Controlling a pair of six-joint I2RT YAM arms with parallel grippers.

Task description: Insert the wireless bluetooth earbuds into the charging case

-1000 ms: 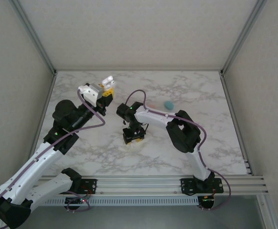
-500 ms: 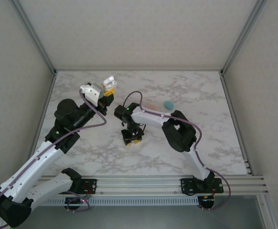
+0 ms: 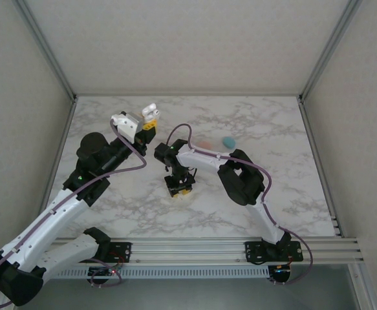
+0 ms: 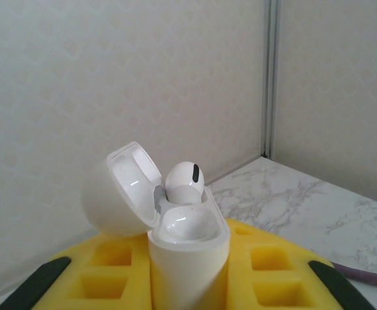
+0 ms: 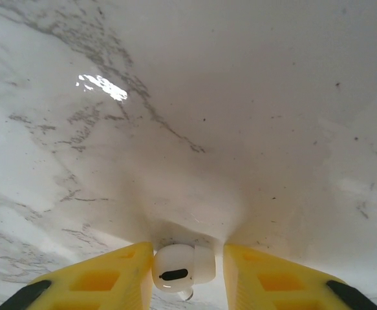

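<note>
Low on the worktop (image 3: 272, 148), the right claw (image 3: 180, 187) brackets a loose earbud (image 5: 175, 271), its long axis across the fingers. Whether it is firmly pinched, I cannot tell. Farther back and leftward, the raised left claw (image 3: 148, 124) clamps the open charging case (image 4: 188, 252), with a seated earbud (image 4: 185, 184) in one socket and the other empty.

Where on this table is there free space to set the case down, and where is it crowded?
The table is bare on the right, between the teal object and the wall, and along the near rail. Crowded: the middle, with the right gripper, the pink object and the left gripper holding the charging case.
</note>
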